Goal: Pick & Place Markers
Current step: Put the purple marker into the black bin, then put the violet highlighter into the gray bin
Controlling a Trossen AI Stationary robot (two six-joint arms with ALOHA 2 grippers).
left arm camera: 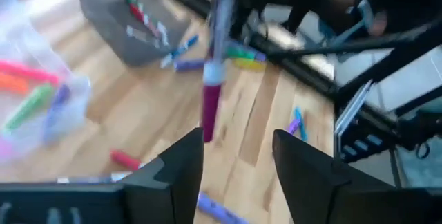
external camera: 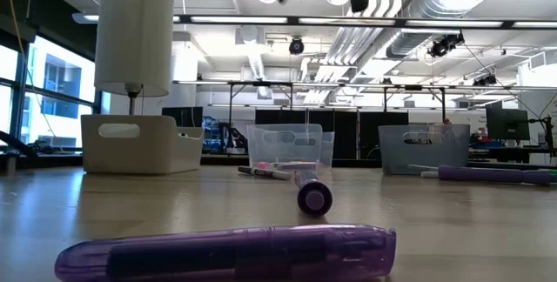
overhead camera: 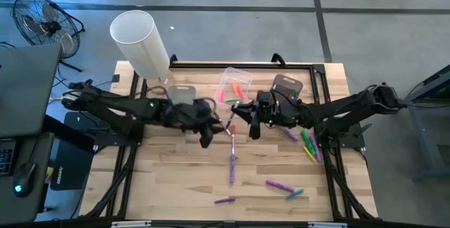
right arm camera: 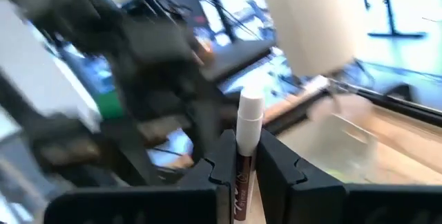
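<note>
Lighting's even in your high view, bright overhead, only soft shadows under the arms on the table [overhead camera: 176, 172]. Low view is backlit: ceiling strip lights [external camera: 365, 21] and left windows [external camera: 35, 82] glare, and the near purple marker [external camera: 226, 253] is out of focus. Both wrist views show heavy motion blur. In the left wrist view the held marker [left arm camera: 213, 79] smears; the clear bin [left arm camera: 34, 99] is washed out. In the right wrist view, only the right gripper [right arm camera: 242, 165] reads sharp for you.

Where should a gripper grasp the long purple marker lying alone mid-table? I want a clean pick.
Grip the long purple marker at mid-barrel from straight above, fingers closing across its width: it lies flat, pointing toward the bins, with bare wooden table either side.
</note>
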